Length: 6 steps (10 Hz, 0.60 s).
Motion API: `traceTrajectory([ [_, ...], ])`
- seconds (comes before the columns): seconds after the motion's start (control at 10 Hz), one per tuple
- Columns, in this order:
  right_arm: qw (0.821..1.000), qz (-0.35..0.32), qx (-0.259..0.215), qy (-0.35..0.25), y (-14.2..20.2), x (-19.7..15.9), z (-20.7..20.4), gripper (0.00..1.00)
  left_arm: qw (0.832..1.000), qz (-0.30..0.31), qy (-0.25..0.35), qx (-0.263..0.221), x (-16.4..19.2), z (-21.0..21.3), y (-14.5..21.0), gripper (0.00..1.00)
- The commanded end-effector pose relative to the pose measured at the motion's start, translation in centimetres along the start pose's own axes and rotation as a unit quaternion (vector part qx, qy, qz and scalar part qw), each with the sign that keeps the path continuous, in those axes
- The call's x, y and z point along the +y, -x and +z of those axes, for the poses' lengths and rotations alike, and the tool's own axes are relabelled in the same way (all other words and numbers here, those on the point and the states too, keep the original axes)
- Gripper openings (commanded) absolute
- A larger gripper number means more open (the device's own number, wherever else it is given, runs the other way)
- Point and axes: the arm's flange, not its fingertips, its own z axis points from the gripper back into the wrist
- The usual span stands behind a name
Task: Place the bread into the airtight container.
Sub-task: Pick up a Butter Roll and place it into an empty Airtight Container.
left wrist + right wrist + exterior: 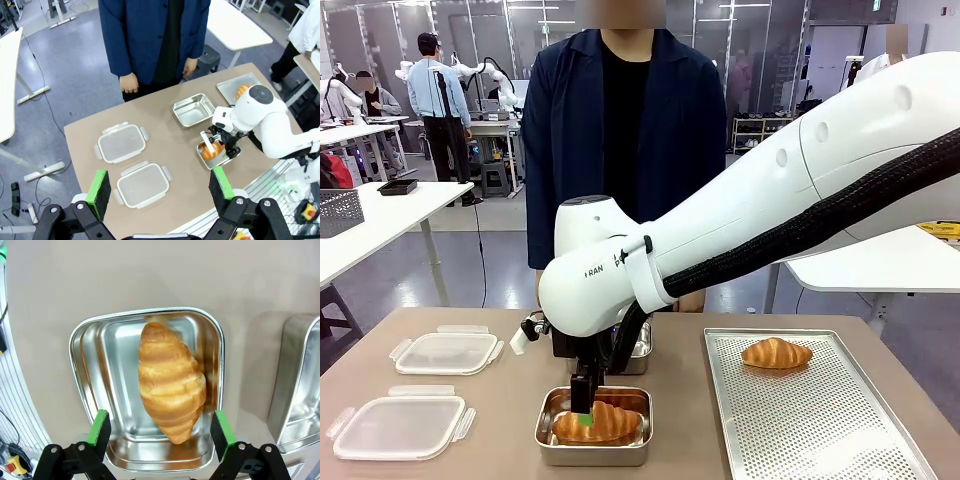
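A golden croissant point(170, 387) lies lengthwise in the near steel container point(92, 365), which stands at the table's front middle point(548, 447). My right gripper point(159, 426) hangs open just above it, its green pads point(99, 427) on either side of the bread and apart from it. The front view has that gripper point(585, 405) pointing straight down into the container onto the croissant point(605, 423). A second croissant point(776, 352) rests on the perforated tray point(810, 420). My left gripper point(159, 186) is open, high above the table, holding nothing.
A second, empty steel container point(642, 350) stands just behind the first. Two translucent clip lids point(448, 352) point(400, 427) lie at the table's left. A person in a dark jacket point(625, 130) stands at the far edge, hands down.
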Motion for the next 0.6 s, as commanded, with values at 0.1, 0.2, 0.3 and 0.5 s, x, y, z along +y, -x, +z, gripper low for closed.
traceTrajectory([
  [0.1, 1.000, 0.000, 0.000, 0.000, 0.03, 0.06, -0.02, 1.00, 1.000, -0.007, 0.001, 0.006, 0.00, 0.21, -0.15, 1.00],
  [0.2, 1.000, 0.000, 0.000, 0.000, 0.03, 0.06, -0.02, 1.00, 1.000, -0.007, 0.001, 0.006, 0.00, 0.21, -0.15, 1.00],
  [0.3, 1.000, 0.000, 0.000, 0.000, 0.03, 0.06, -0.02, 1.00, 1.000, -0.007, 0.001, 0.006, 0.00, 0.21, -0.15, 1.00],
  [0.5, 1.000, 0.000, 0.000, 0.000, 0.03, 0.06, -0.02, 1.00, 1.000, -0.007, 0.001, 0.006, 0.00, 0.21, -0.15, 1.00],
])
